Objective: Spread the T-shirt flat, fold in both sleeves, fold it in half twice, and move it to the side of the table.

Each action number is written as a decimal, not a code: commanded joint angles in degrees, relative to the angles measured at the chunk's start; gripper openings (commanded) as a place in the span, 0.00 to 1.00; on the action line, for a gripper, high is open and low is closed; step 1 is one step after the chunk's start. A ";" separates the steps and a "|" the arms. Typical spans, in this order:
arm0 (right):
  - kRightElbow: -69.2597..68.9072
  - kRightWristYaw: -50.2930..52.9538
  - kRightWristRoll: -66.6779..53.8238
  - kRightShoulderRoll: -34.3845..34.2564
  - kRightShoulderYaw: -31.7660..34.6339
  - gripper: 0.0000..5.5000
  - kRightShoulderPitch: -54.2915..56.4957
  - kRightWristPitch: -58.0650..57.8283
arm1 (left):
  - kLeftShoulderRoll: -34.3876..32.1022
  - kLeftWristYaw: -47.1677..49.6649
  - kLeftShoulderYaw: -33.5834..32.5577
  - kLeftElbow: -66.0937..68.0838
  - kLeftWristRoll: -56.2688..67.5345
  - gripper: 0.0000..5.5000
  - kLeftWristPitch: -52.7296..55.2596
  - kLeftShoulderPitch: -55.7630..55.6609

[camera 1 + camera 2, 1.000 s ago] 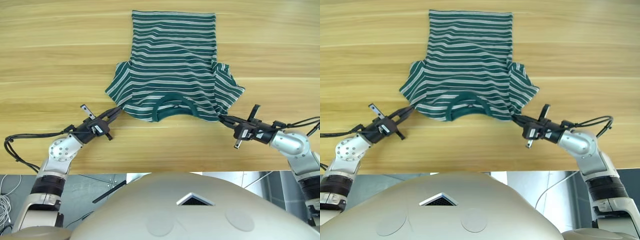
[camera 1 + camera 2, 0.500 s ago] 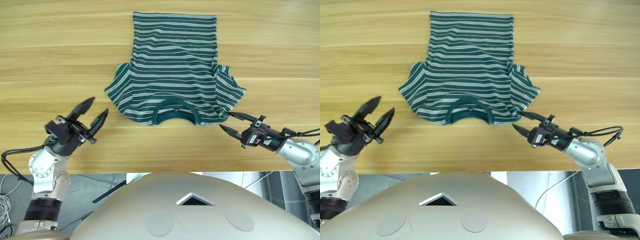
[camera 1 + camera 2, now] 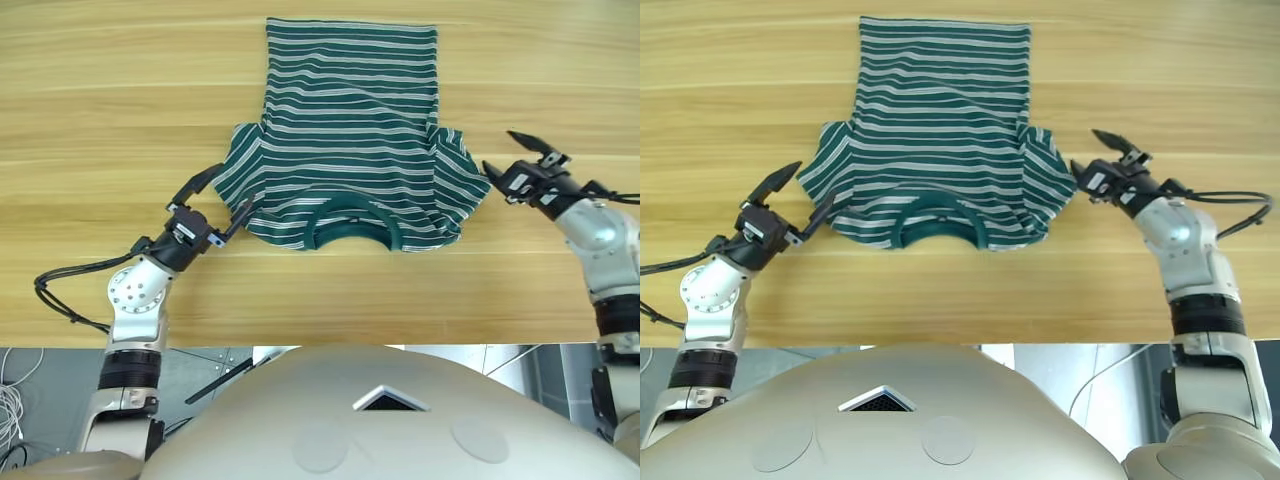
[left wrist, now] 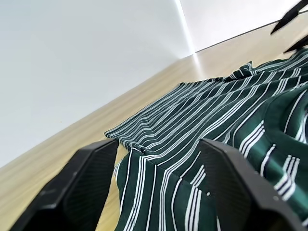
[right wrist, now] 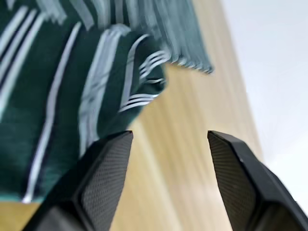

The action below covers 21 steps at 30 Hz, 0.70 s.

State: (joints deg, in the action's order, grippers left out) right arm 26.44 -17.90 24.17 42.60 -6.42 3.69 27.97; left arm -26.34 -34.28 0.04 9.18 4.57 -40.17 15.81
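The green T-shirt [image 3: 350,120] with white stripes lies on the wooden table [image 3: 100,100], collar toward me and hem at the far side. Both sleeves are rumpled against the body. My left gripper [image 3: 229,189] is open at the edge of the left sleeve [image 3: 238,165], low over the wood. In the left wrist view its fingers [image 4: 82,187] frame the striped cloth [image 4: 202,130]. My right gripper [image 3: 502,152] is open just outside the right sleeve [image 3: 460,175]. The right wrist view has that sleeve [image 5: 96,91] beyond its fingers [image 5: 103,178]. Neither gripper holds anything.
Bare wood extends widely left and right of the shirt. The table's near edge [image 3: 300,343] runs close below the collar. Black cables trail from both wrists.
One second ago both grippers were shut on the shirt's near corners. They let go, opened and drew back. Now each has moved forward to its sleeve; the shirt lies about where it did.
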 commanded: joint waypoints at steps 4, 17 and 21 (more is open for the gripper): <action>1.63 1.74 2.72 -0.42 -3.44 0.52 0.14 1.35 | -1.56 0.46 3.84 0.85 -7.64 0.57 -0.40 0.06; 13.50 10.57 7.66 4.31 -4.07 0.52 5.09 -1.15 | -5.99 3.91 11.73 1.31 -22.45 0.57 0.20 3.79; 3.83 6.92 0.09 2.39 -2.32 0.52 2.03 1.89 | -6.45 4.53 12.59 -1.54 -21.13 0.57 0.12 5.63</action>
State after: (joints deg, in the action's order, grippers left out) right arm 36.62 -7.96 29.31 46.46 -9.54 8.05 27.79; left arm -31.53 -28.91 10.92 8.07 -14.44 -42.09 18.85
